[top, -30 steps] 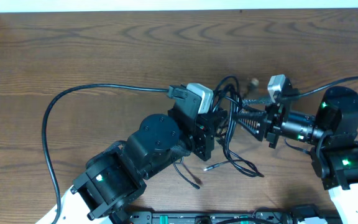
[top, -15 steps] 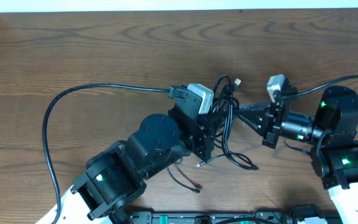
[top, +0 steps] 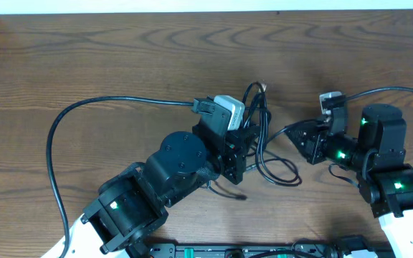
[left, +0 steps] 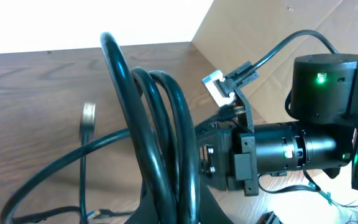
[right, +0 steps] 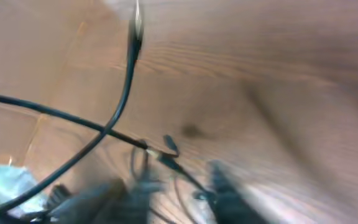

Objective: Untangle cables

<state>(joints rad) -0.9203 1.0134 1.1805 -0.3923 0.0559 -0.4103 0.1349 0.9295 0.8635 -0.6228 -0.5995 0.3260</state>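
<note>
The cables (top: 260,118) are thin glossy black cords bundled between my two arms, with loose loops (top: 278,170) hanging above the table and a plug end (top: 262,87) pointing to the far side. My left gripper (top: 248,143) is shut on the bundle; in the left wrist view the cords (left: 160,143) rise in loops from between its fingers (left: 173,211). My right gripper (top: 298,137) is to the right of the bundle. One strand leads towards it. In the blurred right wrist view its fingers (right: 176,196) stand apart with a thin strand (right: 120,106) in front.
The left arm's thick black cable (top: 84,115) arcs over the left half of the wooden table (top: 120,57). The right arm's body (left: 291,149) fills the right of the left wrist view. The table's far edge (top: 192,12) meets a white wall.
My right gripper has drawn back to the right, away from the bundle. The cable loops have shifted and the plug end has moved left and farther back. The left arm has stayed put.
</note>
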